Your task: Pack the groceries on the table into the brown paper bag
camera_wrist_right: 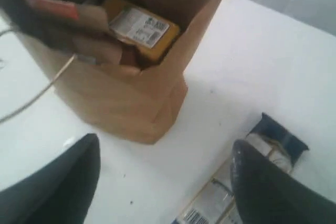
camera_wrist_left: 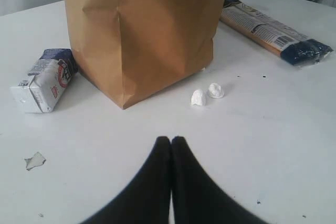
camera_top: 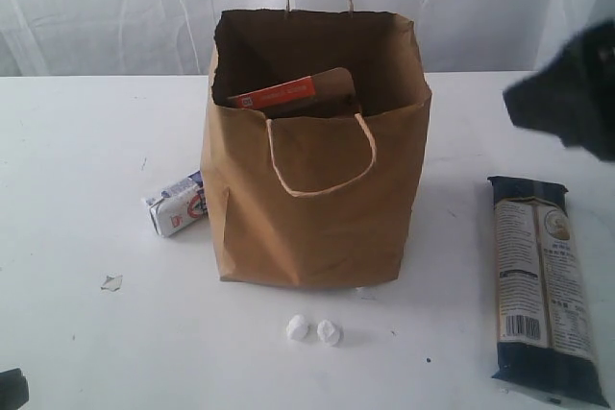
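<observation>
Packet (camera_top: 540,285) lies flat, long axis running alongside bag (camera_top: 317,237)

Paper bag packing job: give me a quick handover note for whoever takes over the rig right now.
Left gripper: shut, empty, well above the table before the brown paper bag.
Right gripper: open, empty, raised at the bag's right.
Done: bag upright, brown pouch and a yellow labelled item inside.
Left: white-blue carton lying at the bag's left, dark-blue packet flat at its right.
</observation>
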